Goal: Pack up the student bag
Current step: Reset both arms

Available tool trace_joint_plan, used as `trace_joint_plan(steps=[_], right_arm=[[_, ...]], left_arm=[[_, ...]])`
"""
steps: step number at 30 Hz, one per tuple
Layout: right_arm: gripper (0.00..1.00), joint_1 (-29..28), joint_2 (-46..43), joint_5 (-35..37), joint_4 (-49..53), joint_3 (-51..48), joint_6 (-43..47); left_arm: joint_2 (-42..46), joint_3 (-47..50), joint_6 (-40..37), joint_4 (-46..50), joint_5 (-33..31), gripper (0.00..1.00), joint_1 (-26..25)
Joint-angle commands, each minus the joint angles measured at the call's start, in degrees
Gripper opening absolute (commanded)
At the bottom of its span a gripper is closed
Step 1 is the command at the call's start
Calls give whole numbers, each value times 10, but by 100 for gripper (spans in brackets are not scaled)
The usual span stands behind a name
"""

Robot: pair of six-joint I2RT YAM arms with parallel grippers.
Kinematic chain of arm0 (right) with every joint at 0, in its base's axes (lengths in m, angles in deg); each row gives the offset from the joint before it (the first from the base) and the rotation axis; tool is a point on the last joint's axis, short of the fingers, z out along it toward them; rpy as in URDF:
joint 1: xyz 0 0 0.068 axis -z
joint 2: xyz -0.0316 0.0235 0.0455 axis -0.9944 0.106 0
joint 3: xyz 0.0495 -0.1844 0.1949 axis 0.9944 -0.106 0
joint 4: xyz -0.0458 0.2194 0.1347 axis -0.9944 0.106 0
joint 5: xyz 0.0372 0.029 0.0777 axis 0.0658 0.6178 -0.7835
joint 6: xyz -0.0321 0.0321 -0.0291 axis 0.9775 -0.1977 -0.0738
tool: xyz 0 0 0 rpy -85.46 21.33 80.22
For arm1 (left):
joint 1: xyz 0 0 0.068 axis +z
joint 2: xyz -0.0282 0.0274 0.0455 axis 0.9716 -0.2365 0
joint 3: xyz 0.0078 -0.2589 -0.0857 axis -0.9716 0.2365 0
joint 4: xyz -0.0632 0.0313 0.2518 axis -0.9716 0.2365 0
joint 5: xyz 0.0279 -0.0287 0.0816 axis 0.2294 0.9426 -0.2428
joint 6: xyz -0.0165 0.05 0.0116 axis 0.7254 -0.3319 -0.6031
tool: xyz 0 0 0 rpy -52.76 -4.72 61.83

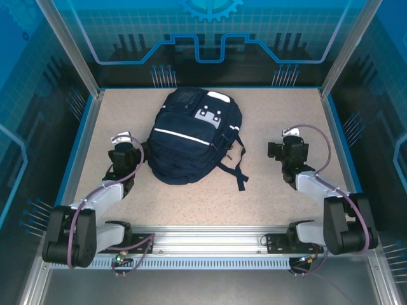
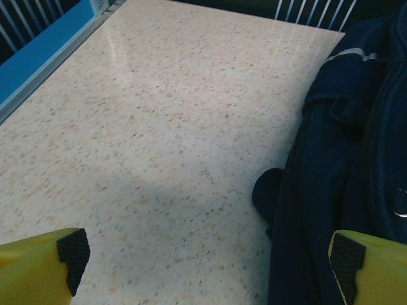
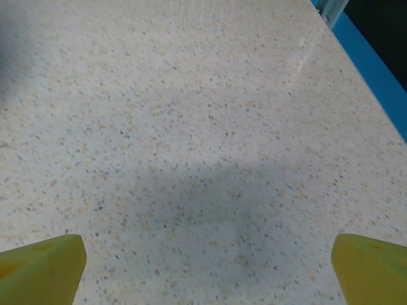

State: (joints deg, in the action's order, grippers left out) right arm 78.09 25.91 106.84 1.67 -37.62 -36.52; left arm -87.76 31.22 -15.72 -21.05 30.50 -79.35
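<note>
1. The student bag [image 1: 191, 136] is laid flat on the table [image 1: 273, 203], slightly left of centre.
2. The left gripper [image 2: 210, 257] is held just beside the bag's left edge, jaws spread wide.
3. The right gripper [image 3: 206, 257] is held well right of the bag, jaws spread wide over the table.

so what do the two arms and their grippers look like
Both arms are alike: the left arm and right arm have chunky black joint blocks, pale grey links and a purple cable looping alongside. The left gripper and right gripper have black bodies with a white part on top. Their fingers are yellow; the left ones carry black pads.
</note>
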Motion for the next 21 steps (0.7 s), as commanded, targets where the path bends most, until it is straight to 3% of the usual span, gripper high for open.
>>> trace_joint_plan(steps=[1,7,11,21], right_arm=[[100,24,9,-64,-126,-20,9],[100,31,22,-101,-197,-55,14],[100,31,37,-113,-238,-73,20],[100,24,84,-120,-287,-78,30]], left_arm=[[-23,31,-53,-169,49,99,7],[-64,42,-63,-222,75,99,14],[-115,66,-57,-322,77,99,19],[-195,72,-34,-398,91,99,40]])
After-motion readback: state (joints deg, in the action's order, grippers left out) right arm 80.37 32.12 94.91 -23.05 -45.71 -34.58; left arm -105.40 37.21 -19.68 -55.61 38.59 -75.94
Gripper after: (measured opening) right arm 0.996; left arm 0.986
